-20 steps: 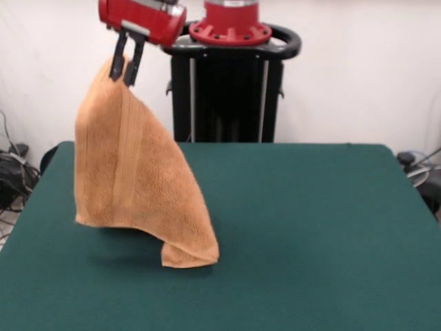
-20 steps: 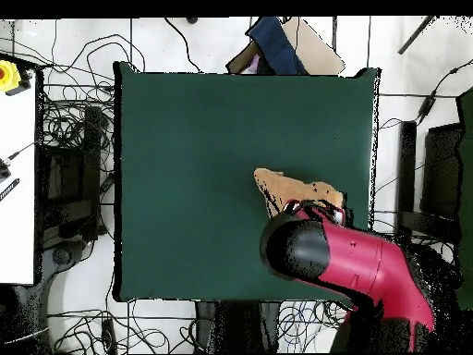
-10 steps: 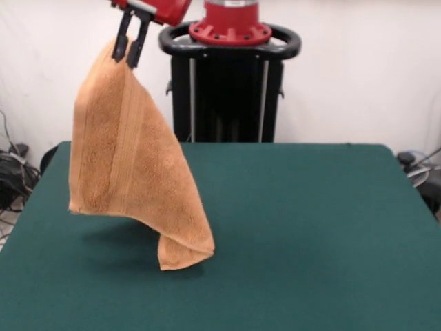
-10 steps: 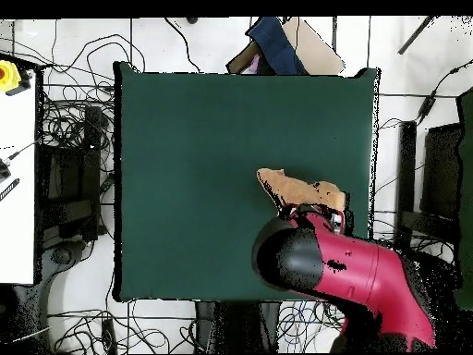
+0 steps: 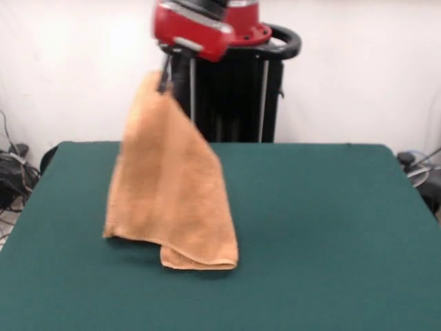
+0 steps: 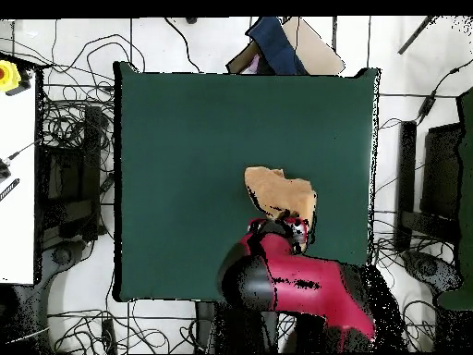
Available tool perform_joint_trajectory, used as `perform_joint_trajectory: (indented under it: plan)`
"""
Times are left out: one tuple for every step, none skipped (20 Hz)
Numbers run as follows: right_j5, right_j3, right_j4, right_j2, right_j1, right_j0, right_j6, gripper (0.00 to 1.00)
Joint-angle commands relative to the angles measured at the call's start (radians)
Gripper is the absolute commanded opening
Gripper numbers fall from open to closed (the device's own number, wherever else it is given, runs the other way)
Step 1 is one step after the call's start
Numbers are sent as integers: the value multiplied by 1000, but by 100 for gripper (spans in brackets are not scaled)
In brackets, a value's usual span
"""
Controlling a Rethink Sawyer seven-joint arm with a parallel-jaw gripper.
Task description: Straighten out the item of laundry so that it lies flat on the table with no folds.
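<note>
The orange-tan towel (image 5: 172,186) hangs by one top corner from my gripper (image 5: 164,80), which is shut on it high above the table. Its lowest folded corner touches the green table (image 5: 331,227) at about the left-centre; the rest hangs in the air, blurred. In the overhead view the towel (image 6: 280,192) shows as a small tan patch right of the table's middle, just beyond the red arm (image 6: 296,282), which hides the gripper. The table (image 6: 185,148) is much wider than the towel.
The black pedestal (image 5: 227,89) stands behind the table's far edge. Cables and equipment lie on the floor round the table (image 6: 74,166). A white bench (image 6: 17,185) stands at the left of the overhead view.
The gripper has swung to the right in the front view with the towel, toward the pedestal. The towel's hanging body followed, and its bottom corner stays on the table.
</note>
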Motion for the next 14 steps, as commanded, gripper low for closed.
perform_joint_trajectory:
  plan:
    - [219, 110, 83, -98, -20, 247, 354, 0]
    - [268, 100, 105, -115, -30, 291, 374, 0]
    - [326, 84, 123, -126, -43, 330, 393, 0]
    - [389, 66, 141, -139, -57, 371, 408, 0]
    - [458, 42, 158, -152, -70, 410, 424, 0]
    - [522, 22, 174, -163, -83, 448, 442, 0]
    - [582, 0, 192, -168, -92, 481, 463, 0]
    - [637, -19, 209, -171, -99, 513, 491, 0]
    - [684, -40, 223, -174, -101, 545, 524, 0]
    - [725, -61, 238, -175, -100, 576, 558, 0]
    - [760, -81, 252, -171, -96, 603, 593, 0]
    - [779, -94, 271, -161, -89, 622, 624, 0]
    - [787, -102, 290, -152, -81, 642, 661, 0]
    - [789, -111, 303, -145, -72, 663, 697, 0]
